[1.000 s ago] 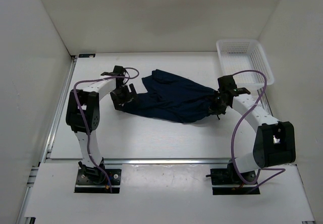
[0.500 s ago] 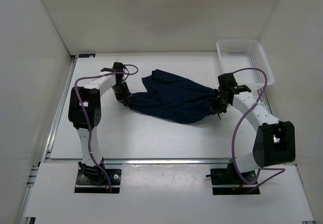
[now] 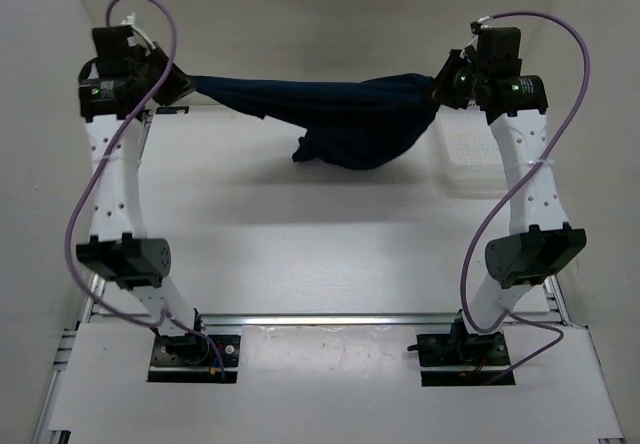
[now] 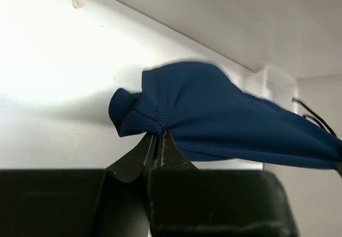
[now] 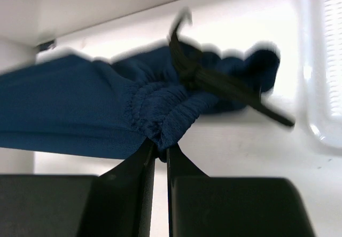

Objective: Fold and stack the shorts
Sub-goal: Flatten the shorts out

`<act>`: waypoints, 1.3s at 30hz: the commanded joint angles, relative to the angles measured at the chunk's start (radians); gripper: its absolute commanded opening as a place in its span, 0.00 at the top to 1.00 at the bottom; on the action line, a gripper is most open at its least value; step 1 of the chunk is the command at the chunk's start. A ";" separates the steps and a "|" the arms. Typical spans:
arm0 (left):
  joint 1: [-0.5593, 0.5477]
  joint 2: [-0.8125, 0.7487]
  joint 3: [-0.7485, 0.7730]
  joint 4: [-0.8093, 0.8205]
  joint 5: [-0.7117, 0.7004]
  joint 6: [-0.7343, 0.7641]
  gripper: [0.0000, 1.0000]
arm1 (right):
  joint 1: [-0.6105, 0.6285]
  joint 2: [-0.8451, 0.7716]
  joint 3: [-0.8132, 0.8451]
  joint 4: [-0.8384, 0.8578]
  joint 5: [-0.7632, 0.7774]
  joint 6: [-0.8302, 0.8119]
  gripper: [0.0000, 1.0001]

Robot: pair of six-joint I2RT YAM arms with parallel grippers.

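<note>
- Navy shorts [image 3: 345, 119] hang stretched in the air above the far edge of the surface [image 3: 300, 244] (middle sagging).
- Left gripper [image 3: 180, 82] is pinched closed on one end.
- Right gripper [image 3: 441, 86] is clamped tight on the other end.

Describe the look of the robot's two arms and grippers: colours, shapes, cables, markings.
The left arm and right arm have white perforated links, black joint housings and purple cables. A green light glows at each wrist. The left gripper and right gripper have slim black pointed fingers.

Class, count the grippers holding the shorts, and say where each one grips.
2. The left gripper pinches the shorts at their left end; the right gripper pinches the gathered waistband at their right end.
</note>
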 commanded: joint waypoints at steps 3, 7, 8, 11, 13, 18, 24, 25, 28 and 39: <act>0.045 -0.209 -0.235 -0.024 0.040 0.027 0.90 | -0.011 -0.122 -0.166 -0.102 -0.104 -0.050 1.00; 0.043 -0.426 -0.712 0.044 0.031 0.062 0.90 | -0.011 -0.269 -0.468 -0.093 -0.130 -0.050 1.00; 0.043 -0.457 -0.796 0.062 0.020 0.062 0.90 | -0.011 -0.288 -0.521 -0.082 -0.117 -0.059 1.00; -0.001 -0.494 -1.047 0.159 0.029 0.024 0.90 | -0.032 -0.264 -0.637 -0.030 -0.123 -0.049 0.92; -0.041 -0.434 -1.091 0.205 0.019 0.013 0.90 | -0.032 -0.116 -0.559 -0.015 -0.137 -0.049 0.59; -0.078 -0.326 -1.029 0.216 -0.023 0.041 0.90 | -0.022 0.077 -0.398 -0.087 -0.097 -0.061 0.52; -0.087 -0.303 -1.018 0.216 -0.044 0.041 0.90 | -0.003 -0.256 -0.805 0.050 0.067 0.022 0.33; -0.087 -0.303 -1.006 0.216 -0.044 0.041 0.90 | 0.009 -0.300 -0.862 0.062 0.078 0.022 0.33; -0.087 -0.277 -0.987 0.216 -0.044 0.050 0.90 | 0.065 -0.430 -1.046 0.099 0.041 0.041 0.33; -0.096 -0.269 -0.976 0.206 -0.034 0.050 0.90 | 0.429 -0.391 -1.272 0.286 -0.108 0.173 0.09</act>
